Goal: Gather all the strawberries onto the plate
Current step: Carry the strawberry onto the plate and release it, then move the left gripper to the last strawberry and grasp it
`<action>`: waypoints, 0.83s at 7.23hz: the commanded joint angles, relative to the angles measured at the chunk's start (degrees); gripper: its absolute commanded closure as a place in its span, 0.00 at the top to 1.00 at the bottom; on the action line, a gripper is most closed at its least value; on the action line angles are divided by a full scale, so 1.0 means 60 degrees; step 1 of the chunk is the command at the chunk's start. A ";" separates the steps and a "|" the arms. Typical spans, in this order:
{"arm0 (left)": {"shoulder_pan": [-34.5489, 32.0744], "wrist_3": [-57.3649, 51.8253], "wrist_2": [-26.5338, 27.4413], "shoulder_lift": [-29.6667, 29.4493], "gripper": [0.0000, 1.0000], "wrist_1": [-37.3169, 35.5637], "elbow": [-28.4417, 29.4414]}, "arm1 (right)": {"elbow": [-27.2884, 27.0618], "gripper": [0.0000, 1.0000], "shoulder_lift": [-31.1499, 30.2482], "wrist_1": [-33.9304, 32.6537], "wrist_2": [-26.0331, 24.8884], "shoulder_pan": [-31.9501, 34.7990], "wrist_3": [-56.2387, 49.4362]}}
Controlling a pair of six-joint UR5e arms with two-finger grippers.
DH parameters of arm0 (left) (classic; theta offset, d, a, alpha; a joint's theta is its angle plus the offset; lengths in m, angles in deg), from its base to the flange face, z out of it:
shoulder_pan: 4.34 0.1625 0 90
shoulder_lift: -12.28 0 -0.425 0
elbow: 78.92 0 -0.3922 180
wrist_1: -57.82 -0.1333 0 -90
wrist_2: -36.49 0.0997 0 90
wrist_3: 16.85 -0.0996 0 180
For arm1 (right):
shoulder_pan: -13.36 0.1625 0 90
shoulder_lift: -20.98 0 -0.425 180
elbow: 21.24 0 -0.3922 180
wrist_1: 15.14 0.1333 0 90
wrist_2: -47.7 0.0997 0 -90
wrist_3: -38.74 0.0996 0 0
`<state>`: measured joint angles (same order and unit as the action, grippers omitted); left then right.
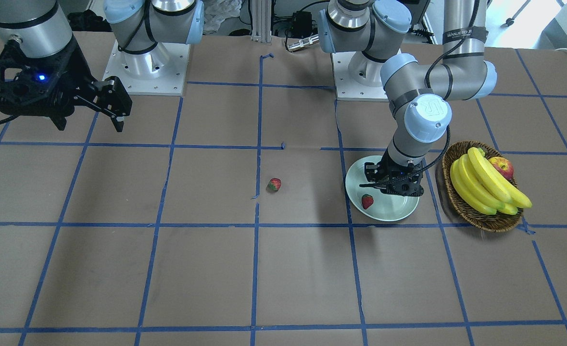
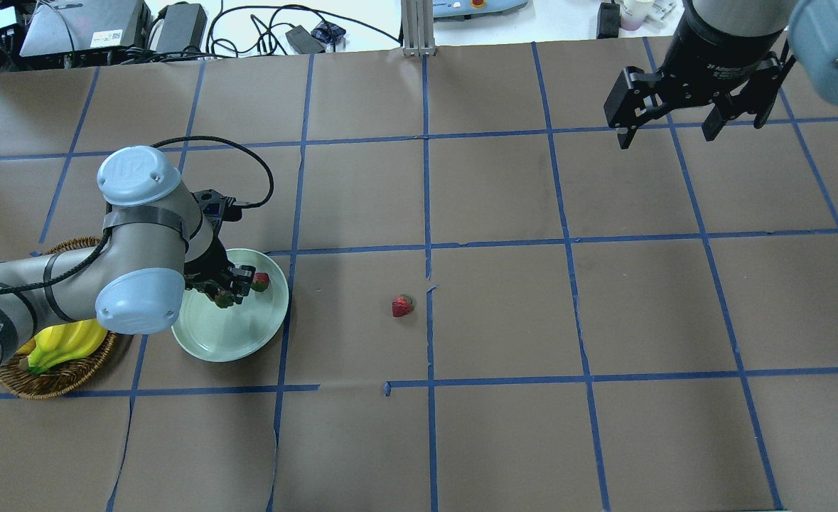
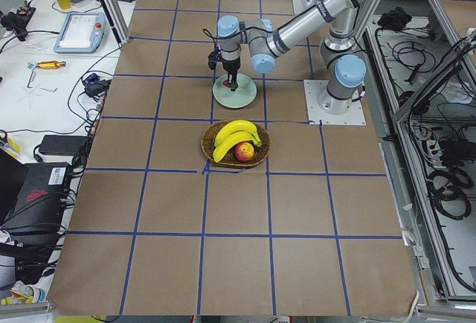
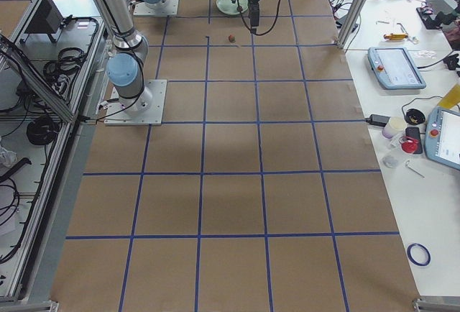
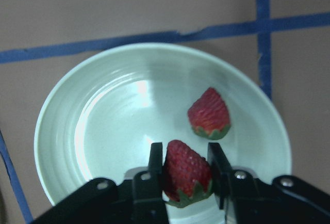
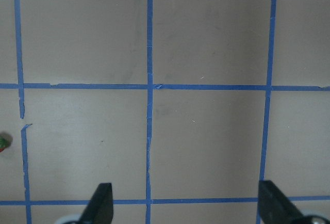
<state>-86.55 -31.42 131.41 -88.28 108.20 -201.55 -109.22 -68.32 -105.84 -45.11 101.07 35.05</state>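
Note:
The pale mint plate (image 1: 390, 207) (image 2: 228, 336) (image 5: 116, 121) sits on the brown table. One strawberry (image 5: 209, 113) (image 1: 367, 201) (image 2: 260, 281) lies on the plate. My left gripper (image 5: 186, 175) (image 2: 225, 295) (image 1: 390, 185) hovers just over the plate, opening around a second strawberry (image 5: 185, 171). A third strawberry (image 1: 274, 185) (image 2: 402, 306) rests on the table near the middle, well away from the plate. My right gripper (image 2: 667, 135) (image 1: 93, 115) (image 6: 188, 206) hangs open and empty, high over the far side of the table.
A brown wicker basket (image 1: 485, 222) (image 2: 49, 380) with bananas (image 1: 485, 185) and an apple (image 1: 503, 167) stands right beside the plate. Blue tape lines grid the table. Both arm bases (image 1: 146, 65) stand at the robot's edge.

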 commanded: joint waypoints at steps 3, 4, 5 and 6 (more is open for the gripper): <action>-0.1614 0.2132 -0.1155 0.0047 1.00 -0.0004 0.0528 | 0.0000 1.00 0.0000 0.0001 -0.0015 0.0000 0.0000; -0.2738 0.3659 -0.1158 -0.0143 1.00 -0.0004 0.0908 | 0.0000 1.00 0.0000 0.0001 -0.0015 0.0000 0.0000; -0.3692 0.4834 -0.1144 -0.0391 1.00 -0.0033 0.1260 | 0.0000 1.00 0.0000 0.0001 -0.0015 0.0000 0.0000; -0.4354 0.6050 -0.1056 -0.0756 1.00 -0.0265 0.1568 | 0.0000 1.00 0.0000 0.0001 -0.0015 0.0000 0.0000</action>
<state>-106.86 -4.34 124.79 -90.54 107.70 -194.55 -109.22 -68.32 -105.84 -45.20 101.07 35.05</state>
